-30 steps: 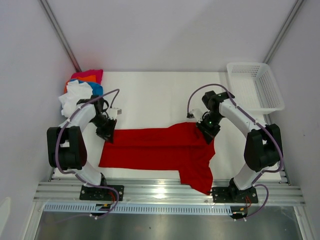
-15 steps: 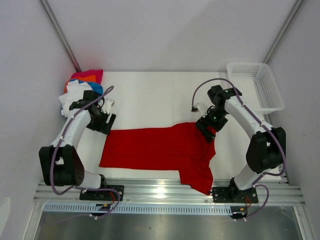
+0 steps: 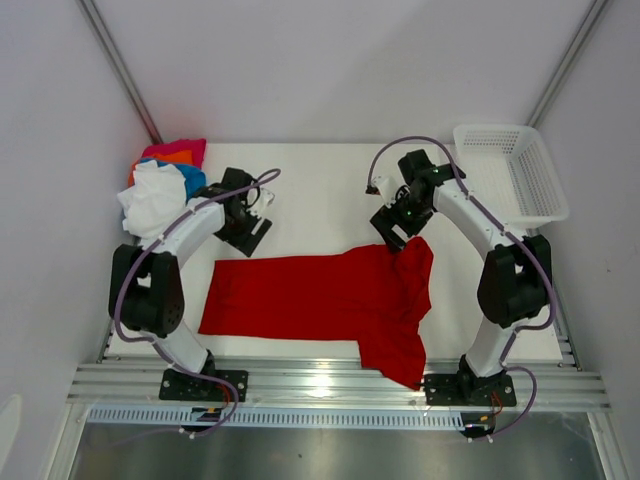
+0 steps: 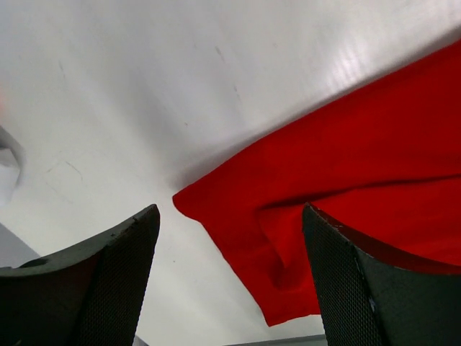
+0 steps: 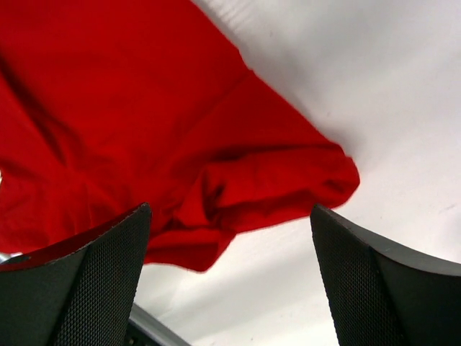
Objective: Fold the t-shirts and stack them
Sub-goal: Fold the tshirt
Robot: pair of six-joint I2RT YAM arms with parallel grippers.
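Note:
A large red t-shirt lies spread flat across the near half of the table, one sleeve hanging toward the front rail. My left gripper hovers open just behind the shirt's far left corner. Nothing is between its fingers. My right gripper is open too, just behind the rumpled far right corner, holding nothing. More t-shirts sit in a pile at the back left: white, blue, orange and pink.
A white mesh basket stands at the back right corner. The metal rail with both arm bases runs along the near edge. Bare white tabletop lies between the two grippers.
Both grippers were shut on the red shirt's far edge; they have opened, let it go and drawn back from it, both moving toward the far side of the table.

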